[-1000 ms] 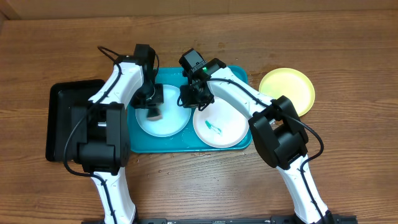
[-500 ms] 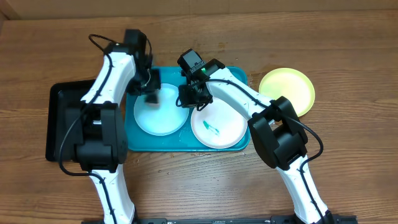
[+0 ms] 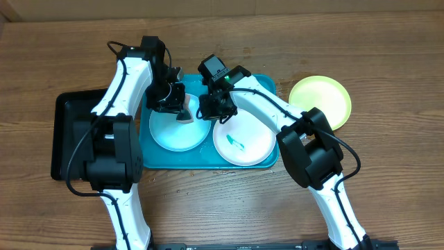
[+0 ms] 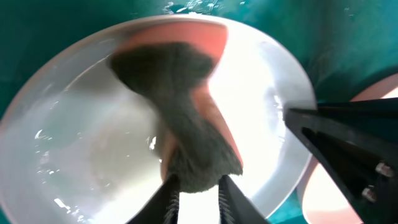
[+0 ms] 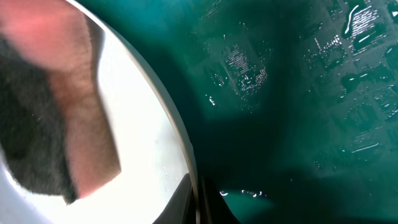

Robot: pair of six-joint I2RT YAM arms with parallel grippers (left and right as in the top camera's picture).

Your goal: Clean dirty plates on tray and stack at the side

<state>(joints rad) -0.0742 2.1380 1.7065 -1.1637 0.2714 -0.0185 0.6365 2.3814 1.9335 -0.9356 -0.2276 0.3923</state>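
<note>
1. Left gripper (image 4: 198,200) is mine, low over the far part of the blue plate (image 3: 173,135). My two fingers flank the near end of the sponge (image 4: 186,118), with a narrow gap between them; I cannot tell whether I am pinching it
2. Sponge is pink with a grey side, blurred, and lies across the plate's middle
3. Right gripper (image 5: 196,200) has its fingers pressed together, tips at the blue plate's right rim; whether the rim is caught between them I cannot tell
4. Blue plate sits in the left half of the tray (image 3: 267,83), wet and shiny
5. White plate (image 3: 253,132) sits in the right half, with a teal smear (image 3: 238,142) on it
6. Yellow plate (image 3: 322,97) lies on the table (image 3: 388,180), just right of the tray
7. Black tray (image 3: 69,132) lies left of the teal one
</note>
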